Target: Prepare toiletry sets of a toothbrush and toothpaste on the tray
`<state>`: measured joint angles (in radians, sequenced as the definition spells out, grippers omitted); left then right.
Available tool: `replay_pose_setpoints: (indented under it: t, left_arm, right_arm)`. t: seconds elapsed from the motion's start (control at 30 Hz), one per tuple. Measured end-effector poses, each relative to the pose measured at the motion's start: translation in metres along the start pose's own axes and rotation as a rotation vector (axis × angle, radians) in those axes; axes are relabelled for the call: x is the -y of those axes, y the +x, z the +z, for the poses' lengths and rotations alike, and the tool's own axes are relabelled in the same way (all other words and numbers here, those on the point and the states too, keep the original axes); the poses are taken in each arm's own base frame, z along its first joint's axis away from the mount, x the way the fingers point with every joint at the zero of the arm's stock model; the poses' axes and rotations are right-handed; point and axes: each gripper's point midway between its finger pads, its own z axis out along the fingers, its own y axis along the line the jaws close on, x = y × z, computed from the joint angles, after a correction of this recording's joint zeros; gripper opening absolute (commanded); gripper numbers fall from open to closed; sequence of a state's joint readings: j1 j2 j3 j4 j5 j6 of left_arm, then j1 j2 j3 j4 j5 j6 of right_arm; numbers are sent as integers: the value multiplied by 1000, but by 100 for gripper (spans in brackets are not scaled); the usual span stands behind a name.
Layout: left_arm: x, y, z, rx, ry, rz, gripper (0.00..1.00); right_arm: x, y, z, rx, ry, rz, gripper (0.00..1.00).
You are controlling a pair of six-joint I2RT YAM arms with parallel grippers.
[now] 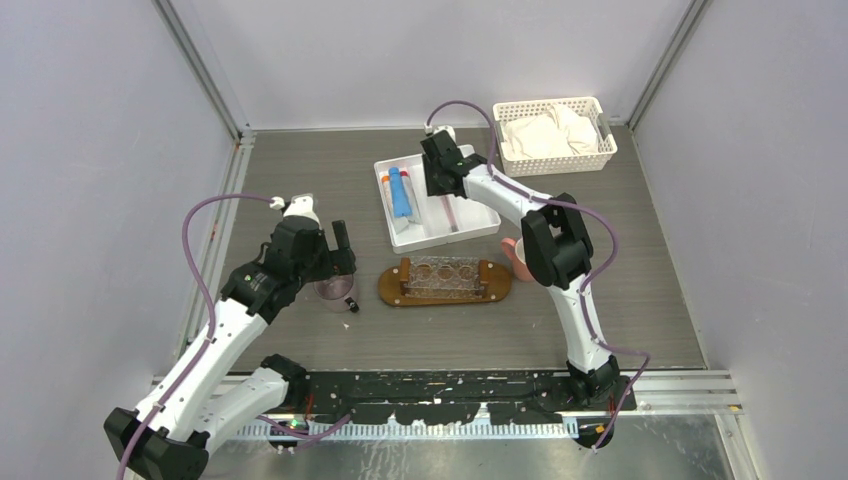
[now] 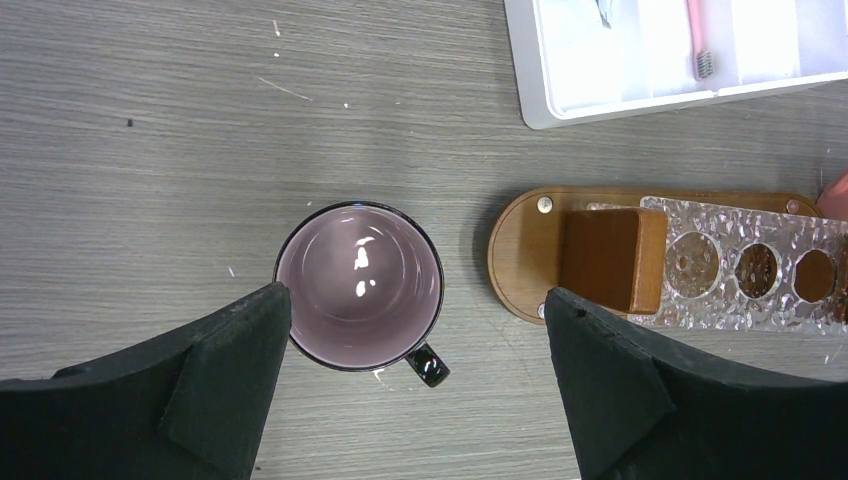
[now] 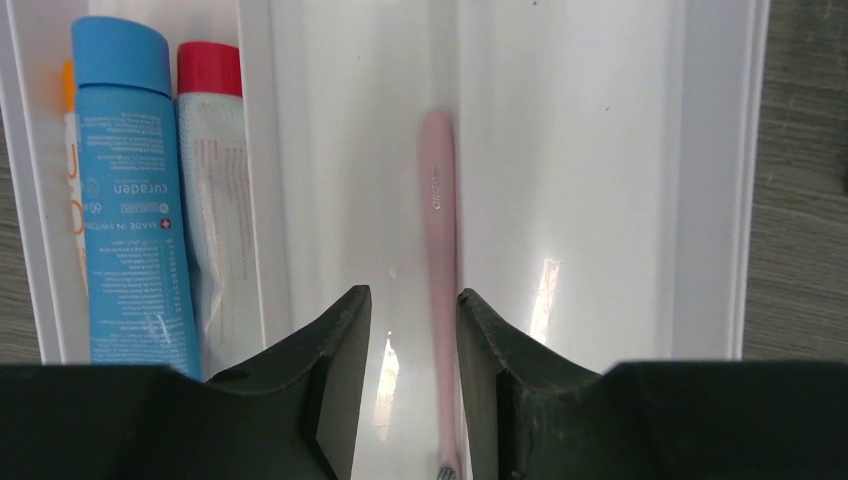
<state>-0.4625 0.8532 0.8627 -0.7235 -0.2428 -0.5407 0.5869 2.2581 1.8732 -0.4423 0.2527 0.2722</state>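
A pink toothbrush (image 3: 437, 200) lies lengthwise in the middle compartment of the white divided tray (image 1: 478, 226). My right gripper (image 3: 412, 310) hangs low over it, open. Its jaws straddle the handle, which lies close against the right finger (image 3: 500, 360). A blue toothpaste tube (image 3: 125, 200) and a white tube with a red cap (image 3: 215, 200) lie in the left compartment. The brown wooden oval tray (image 1: 392, 288) sits mid-table and carries a clear holder (image 1: 445, 275) with three holes. My left gripper (image 2: 415, 298) stands wide open above a purple mug (image 2: 358, 285), holding nothing.
A pink cup (image 1: 513, 255) stands at the wooden tray's right end, partly behind my right arm. A white lattice basket (image 1: 555, 135) with cloths sits at the back right. The mug's dark handle (image 2: 428, 365) points toward the near edge.
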Motion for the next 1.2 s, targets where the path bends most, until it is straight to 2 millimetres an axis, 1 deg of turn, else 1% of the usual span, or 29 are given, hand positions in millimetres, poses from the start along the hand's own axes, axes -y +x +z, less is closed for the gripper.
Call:
replay_pose_setpoints:
  t: [0.1,0.2,0.5,0.63,0.8,1.0,1.2]
  left_arm:
    - [0,0,0,0,0,0,98]
    - [0,0,0,0,0,0,98]
    - [0,0,0,1,0,0,98]
    - [0,0,0,1,0,0,98]
    - [0,0,0,1,0,0,98]
    - [0,0,0,1,0,0,98]
    - [0,0,0,1,0,0,97]
  right_arm:
    - [3,-13,-4,28,20,-12,43]
    - [4,-17,-3,37,30,-24,42]
    - [-2,-8,2,9,-8,-36,42]
    - [-7,-5,8,-1,-25,-39,42]
    - [-9,0,19,-20,-16,-45,42]
    - [-3,8,32,-36,31,-47,42]
    - [2,5,31,-23,81,-48,41]
